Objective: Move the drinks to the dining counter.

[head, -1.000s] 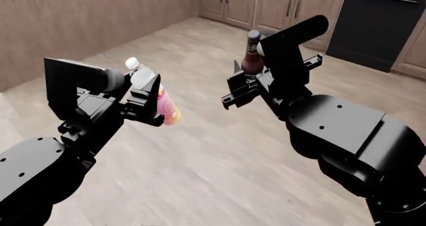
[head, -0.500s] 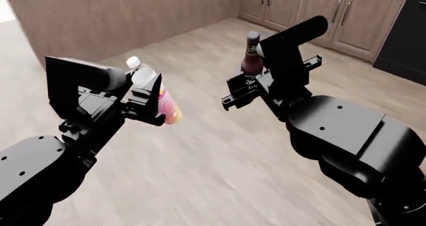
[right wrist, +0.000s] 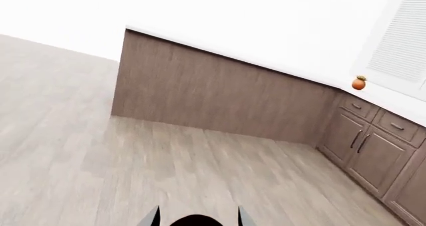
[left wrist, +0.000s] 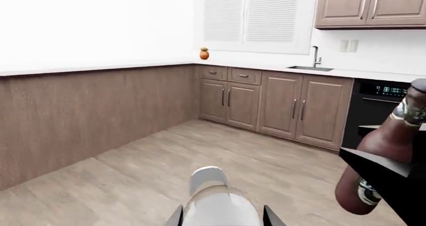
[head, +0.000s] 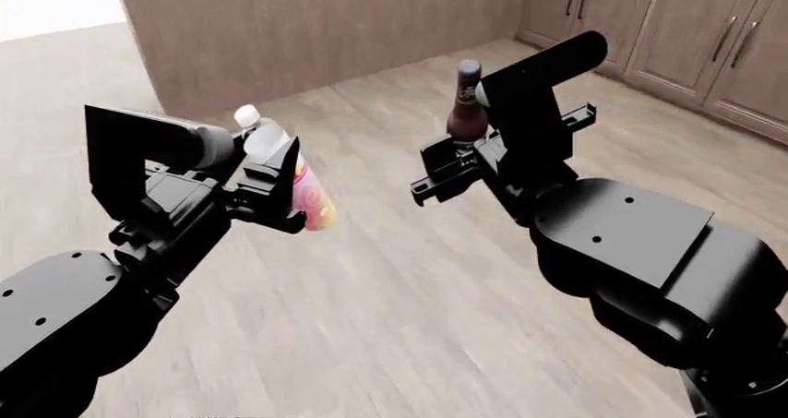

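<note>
Dining counter (right wrist: pixel 220 61): white flat top, plain brown panel sides, standing well ahead across wood floor (head: pixel 394 298). Cabinets with handles (left wrist: pixel 280 104) beyond it, along far wall. Right hand (head: pixel 459 164) pinching dark brown beer bottle (head: pixel 466 100) low on body, bottle upright, held above floor. Left hand (head: pixel 273 192) pinching pink-and-yellow bottle (head: pixel 305 192), white top (head: pixel 246 116) tilted back toward arm, also above floor. Small orange object (left wrist: pixel 204 53) on far counter.

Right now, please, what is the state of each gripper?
Left gripper: closed on the slim white-topped pink-and-yellow bottle.
Right gripper: closed on the dark brown glass beer bottle.
</note>
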You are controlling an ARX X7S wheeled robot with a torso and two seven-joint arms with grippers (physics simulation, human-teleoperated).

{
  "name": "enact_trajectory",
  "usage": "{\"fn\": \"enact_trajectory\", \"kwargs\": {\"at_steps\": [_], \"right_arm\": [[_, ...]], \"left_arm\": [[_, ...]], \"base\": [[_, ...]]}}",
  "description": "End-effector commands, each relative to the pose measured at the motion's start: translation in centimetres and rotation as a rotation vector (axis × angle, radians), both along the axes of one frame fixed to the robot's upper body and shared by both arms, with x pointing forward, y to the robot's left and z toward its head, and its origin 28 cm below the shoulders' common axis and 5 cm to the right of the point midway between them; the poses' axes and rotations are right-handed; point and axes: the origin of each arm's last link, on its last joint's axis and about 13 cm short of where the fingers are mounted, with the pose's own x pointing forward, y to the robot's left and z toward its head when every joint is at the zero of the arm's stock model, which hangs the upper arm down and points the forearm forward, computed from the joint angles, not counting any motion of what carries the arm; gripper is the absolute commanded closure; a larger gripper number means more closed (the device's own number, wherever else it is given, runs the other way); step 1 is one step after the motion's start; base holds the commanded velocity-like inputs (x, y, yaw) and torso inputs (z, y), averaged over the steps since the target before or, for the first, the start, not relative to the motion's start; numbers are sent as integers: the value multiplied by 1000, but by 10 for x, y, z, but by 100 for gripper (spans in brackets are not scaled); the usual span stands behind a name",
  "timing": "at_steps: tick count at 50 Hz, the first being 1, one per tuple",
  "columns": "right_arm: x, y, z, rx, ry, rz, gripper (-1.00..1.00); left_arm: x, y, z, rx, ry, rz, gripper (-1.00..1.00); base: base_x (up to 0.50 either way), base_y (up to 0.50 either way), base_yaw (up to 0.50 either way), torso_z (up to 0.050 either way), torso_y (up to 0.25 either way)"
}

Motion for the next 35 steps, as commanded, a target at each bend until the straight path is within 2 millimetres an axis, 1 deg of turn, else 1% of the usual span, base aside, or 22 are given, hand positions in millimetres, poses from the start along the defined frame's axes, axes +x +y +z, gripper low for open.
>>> {"fn": "enact_trajectory", "kwargs": {"at_steps": [1,19,23,31,33,35], "right_arm": [[0,0,1,-29,-12,-20,100],[2,2,3,-38,62,-38,100],[2,1,4,-7,82,-33,100],[2,1,3,-12,93,-22,100],[2,1,3,-6,95,-32,100],[3,0,3,25,101,-38,100]], "left_arm": [[-1,1,3,-11,-18,7,100],[-1,0,7,-7,-24,5,100],[-1,0,6,-8,-24,4,100],[-1,0,4,-10,-20,7,100],[-2,1,4,-11,-21,7,100],[-2,1,4,-11,-21,8,100]], "base": [[-141,91,500,0,0],[-47,27,500,1,1],[-99,47,500,0,3],[-238,101,490,0,0],[-458,181,352,0,5],[-571,-89,0,0,0]]}}
